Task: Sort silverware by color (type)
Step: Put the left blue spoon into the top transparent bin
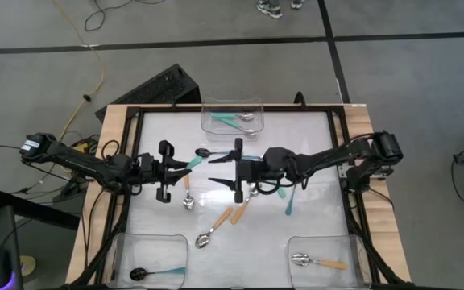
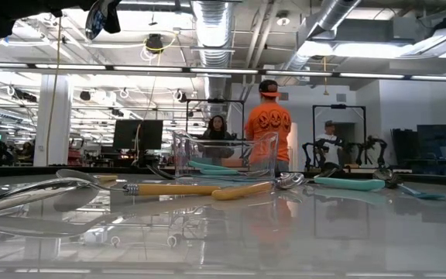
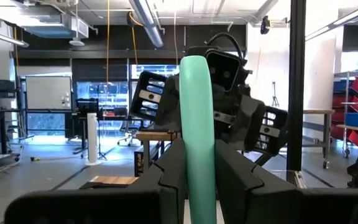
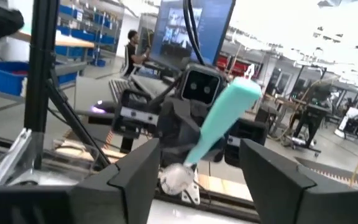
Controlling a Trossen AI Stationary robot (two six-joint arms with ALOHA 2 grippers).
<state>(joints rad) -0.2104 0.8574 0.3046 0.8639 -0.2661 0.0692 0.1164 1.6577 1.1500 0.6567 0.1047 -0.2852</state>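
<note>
Gripping a teal-handled spoon (image 1: 198,157) by its handle, the left gripper (image 1: 185,167) hangs above the middle of the table (image 1: 303,131), its fingers (image 3: 166,177) clenched on the teal shaft, which stands upright between them in the left wrist view, while the handle's end points toward the other arm. Facing it just across the centre, the right gripper (image 1: 230,167) holds nothing, its two fingers (image 4: 132,177) spread wide on either side of the teal handle seen ahead of them. Below the two grippers, loose spoons lie on the white tabletop: two orange-handled spoons (image 1: 216,225) near the front centre, a silver spoon (image 1: 188,198) beneath the left gripper, and teal-handled ones (image 1: 289,201) under the right arm. Three clear bins hold sorted pieces: the far bin (image 1: 258,103) has teal-handled spoons with silver bowls, the near left bin (image 1: 119,242) a black-bowled spoon with a teal handle, and the near right bin (image 1: 296,243) a silver spoon with an orange handle. Beyond the table, a person in an orange shirt (image 2: 268,124) stands in the room.
</note>
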